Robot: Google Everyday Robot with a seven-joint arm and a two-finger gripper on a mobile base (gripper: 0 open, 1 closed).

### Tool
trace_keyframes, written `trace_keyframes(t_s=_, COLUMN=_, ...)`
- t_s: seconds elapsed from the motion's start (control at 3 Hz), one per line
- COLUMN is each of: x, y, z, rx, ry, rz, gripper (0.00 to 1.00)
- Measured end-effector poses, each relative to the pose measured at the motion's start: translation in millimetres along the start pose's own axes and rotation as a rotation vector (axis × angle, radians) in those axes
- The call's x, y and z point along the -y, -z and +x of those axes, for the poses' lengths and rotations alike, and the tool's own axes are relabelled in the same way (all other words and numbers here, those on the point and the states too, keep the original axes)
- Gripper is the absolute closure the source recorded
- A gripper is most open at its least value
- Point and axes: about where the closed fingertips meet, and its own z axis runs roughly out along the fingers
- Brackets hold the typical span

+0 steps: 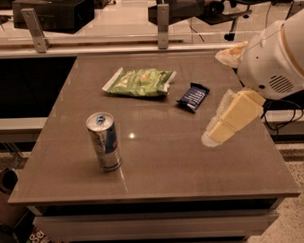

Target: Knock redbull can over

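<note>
redbull can (103, 141) upright, long axis vertical, near front-left corner of bench (163, 168) | gripper (215, 135) hovers near right edge, open and empty | can well apart, toward left edge; likely needs a sideways sweep

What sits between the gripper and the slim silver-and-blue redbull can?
Camera view: bare brown tabletop between the gripper at right and the redbull can. Green snack bag and dark blue bar lie farther back.

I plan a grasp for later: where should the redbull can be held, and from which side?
Grip the redbull can around its mid-body, side-on from the picture's right, where the gripper hovers over the table. It stands upright, slim and round.
</note>
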Motion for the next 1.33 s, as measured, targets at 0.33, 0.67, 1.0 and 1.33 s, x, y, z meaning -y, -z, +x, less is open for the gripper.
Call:
trace_keyframes(t_s=0.33, x=-7.5, y=-26.8, z=-28.3, rx=0.102, ry=-0.007, rz=-0.022, gripper=0.00)
trace_keyframes(t_s=0.67, x=-20.2, y=-52.6, z=-51.8, rx=0.195, ry=-0.024, rz=-0.055, gripper=0.00)
trace_keyframes(t_s=1.0, x=-33.1, y=-73.6, z=-66.3, rx=0.269, ry=-0.055, rz=-0.084, gripper=0.00)
trace_keyframes(t_s=1.33, x=-47.3, y=-86.4, z=-81.6, rx=0.353, ry=-0.076, rz=-0.100, gripper=0.00)
